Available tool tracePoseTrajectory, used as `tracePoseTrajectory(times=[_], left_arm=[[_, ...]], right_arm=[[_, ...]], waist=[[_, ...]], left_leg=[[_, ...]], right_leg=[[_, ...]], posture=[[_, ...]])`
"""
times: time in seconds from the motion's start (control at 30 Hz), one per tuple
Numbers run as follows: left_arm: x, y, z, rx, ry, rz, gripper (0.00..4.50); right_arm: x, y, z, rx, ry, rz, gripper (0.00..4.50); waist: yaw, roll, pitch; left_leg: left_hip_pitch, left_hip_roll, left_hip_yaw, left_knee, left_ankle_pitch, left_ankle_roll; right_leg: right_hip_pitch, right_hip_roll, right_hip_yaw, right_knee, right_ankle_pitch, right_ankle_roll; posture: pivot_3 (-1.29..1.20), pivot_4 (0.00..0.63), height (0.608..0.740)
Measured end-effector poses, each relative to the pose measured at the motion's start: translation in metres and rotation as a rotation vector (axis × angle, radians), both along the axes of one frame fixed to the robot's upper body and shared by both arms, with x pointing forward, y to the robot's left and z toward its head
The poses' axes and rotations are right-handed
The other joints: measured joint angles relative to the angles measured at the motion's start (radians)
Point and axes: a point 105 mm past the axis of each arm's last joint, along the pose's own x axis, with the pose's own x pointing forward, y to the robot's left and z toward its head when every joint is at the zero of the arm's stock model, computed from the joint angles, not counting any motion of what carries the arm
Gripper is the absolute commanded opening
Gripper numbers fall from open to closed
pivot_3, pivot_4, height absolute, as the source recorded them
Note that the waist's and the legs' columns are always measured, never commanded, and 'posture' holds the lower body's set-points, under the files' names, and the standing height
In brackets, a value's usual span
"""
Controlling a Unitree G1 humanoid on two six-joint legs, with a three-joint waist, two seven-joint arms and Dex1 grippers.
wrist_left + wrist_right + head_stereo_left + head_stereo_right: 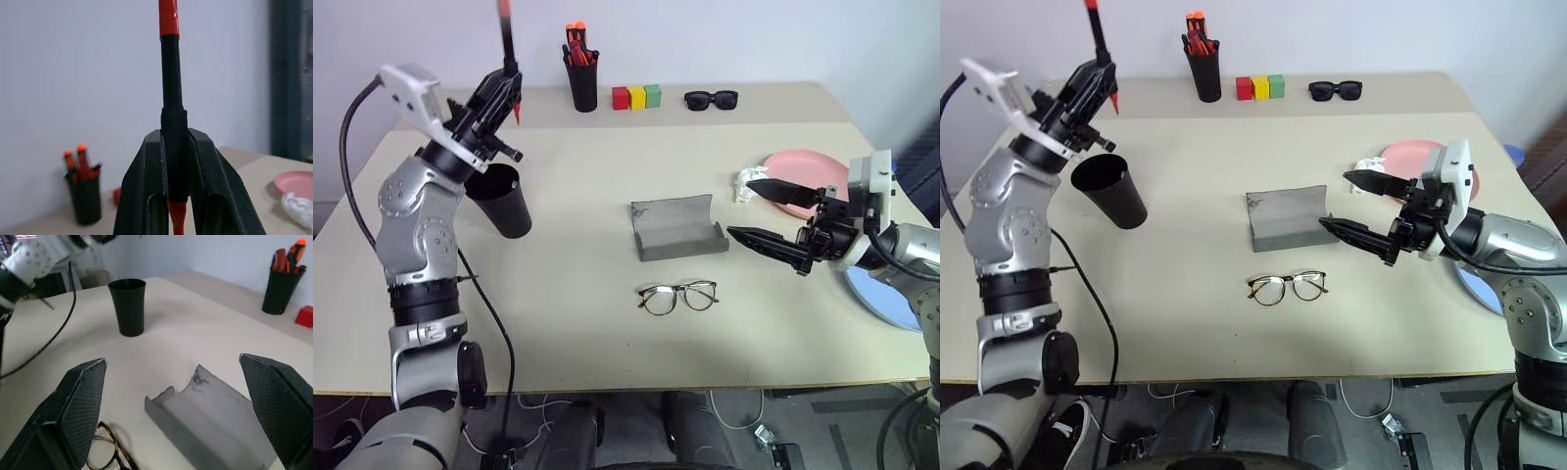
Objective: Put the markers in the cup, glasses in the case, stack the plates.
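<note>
Red and black is what catches our eye first: the left gripper (pixel 499 93) is clamped tight on the red marker (pixel 171 98), holding it pretty much upright with the red end poking up high and a bit of red showing below the fingers (pixel 142 186). It hangs above the black cup (pixel 501 200), which stands on the tan table (pixel 587 323) at the left side, mouth open.

Over on the right, the right gripper (pixel 766 213) has its jaws spread wide with nothing between them, pointing toward the middle of the table. It sits just beside the grey case (pixel 677 227), which lies open in the middle. The glasses (pixel 677 296) rest flat on the table just in front of the case, not touching it as far as we can tell.

We see the pink plate (pixel 808 168) at the right, behind the right gripper, with some crumpled white stuff (pixel 747 179) at its edge. The light blue plate (pixel 881 299) peeks out near the right edge, mostly hidden by the arm, so the two are apart.

At the back there's a black pen holder (pixel 580 76) with orange-red pens, three little blocks (pixel 636 96) (red, yellow, green) and black sunglasses (pixel 711 99). We can't spot the second marker.
</note>
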Motion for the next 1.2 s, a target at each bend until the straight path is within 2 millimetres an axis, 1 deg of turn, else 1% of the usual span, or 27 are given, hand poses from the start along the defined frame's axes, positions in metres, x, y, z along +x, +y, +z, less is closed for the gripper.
tracePoseTrajectory(times=[0.1,0.2,0.33,0.43,0.57,0.63,0.73,0.9,1.03,1.13,1.2], left_arm=[[-0.005,0.020,-0.006,-0.032,0.000,0.097,0.03],[-0.007,0.036,-0.018,-0.065,0.032,0.159,0.03],[-0.007,0.046,-0.031,-0.086,0.055,0.188,0.03],[-0.001,0.058,-0.047,-0.115,0.086,0.222,0.03],[0.004,0.066,-0.060,-0.124,0.096,0.257,0.03],[0.006,0.067,-0.067,-0.124,0.104,0.258,0.03],[0.008,0.059,-0.078,-0.114,0.117,0.233,0.03],[0.006,0.054,-0.097,-0.089,0.156,0.206,0.03],[0.005,0.054,-0.104,-0.091,0.173,0.209,0.03],[0.005,0.054,-0.104,-0.093,0.174,0.208,0.03],[0.004,0.054,-0.104,-0.094,0.173,0.207,1.00]], right_arm=[[0.002,0.004,0.001,0.002,0.000,0.017,4.45],[0.005,0.003,-0.001,0.007,0.012,0.019,4.45],[0.006,0.007,-0.002,0.000,0.016,0.041,4.45],[0.006,0.008,-0.002,-0.002,0.016,0.046,4.45],[0.005,0.008,-0.002,-0.002,0.017,0.047,4.45],[0.005,0.008,-0.002,-0.002,0.017,0.047,4.45],[0.005,0.006,-0.004,-0.001,0.023,0.039,4.45],[0.004,0.004,-0.007,0.004,0.032,0.025,4.45],[0.004,0.002,-0.004,0.008,0.022,0.015,4.45],[0.004,0.001,-0.003,0.010,0.018,0.013,4.45],[0.004,0.001,-0.003,0.009,0.018,0.015,4.45]], waist=[[-0.001,0.000,0.000],[0.000,0.000,0.000],[-0.001,0.000,0.000],[-0.001,0.000,0.000],[0.000,0.000,0.000],[0.000,0.000,0.000],[0.000,0.000,0.000],[-0.003,0.000,0.000],[-0.001,0.000,0.000],[-0.001,0.000,0.000],[-0.001,0.000,0.000]], left_leg=[[0.000,0.000,0.000,0.000,0.000,0.000],[0.000,0.000,0.000,0.000,0.000,0.000],[0.000,0.000,0.000,0.000,0.000,0.000],[0.000,0.000,0.000,0.000,0.000,0.000],[0.000,0.000,0.000,0.000,0.000,0.000],[0.000,0.000,0.000,0.000,0.000,0.000],[0.000,0.000,0.000,0.000,0.000,0.000],[0.000,0.000,0.000,0.000,0.000,0.000],[0.000,0.000,0.000,0.000,0.000,0.000],[0.000,0.000,0.000,0.000,0.000,0.000],[0.000,0.000,0.000,0.000,0.000,0.000]], right_leg=[[0.000,0.000,0.000,0.000,0.000,0.000],[0.000,0.000,0.000,0.000,0.000,0.000],[0.000,0.000,0.000,0.000,0.000,0.000],[0.000,0.000,0.000,0.000,0.000,0.000],[0.000,0.000,0.000,-0.001,0.000,0.000],[0.000,0.000,0.000,-0.001,0.000,0.000],[0.000,0.000,0.000,-0.001,0.000,0.000],[0.000,0.000,0.000,0.000,0.000,0.000],[0.000,0.000,0.000,0.000,0.000,0.000],[0.000,0.000,0.000,-0.001,0.000,0.000],[0.000,0.000,0.000,0.000,0.000,0.000]], posture=[[0.00,0.150,0.740],[0.00,0.150,0.740],[0.00,0.150,0.740],[0.00,0.150,0.740],[0.00,0.150,0.740],[0.00,0.150,0.740],[0.00,0.150,0.740],[0.00,0.150,0.740],[0.00,0.150,0.740],[0.00,0.150,0.740],[0.00,0.150,0.740]])
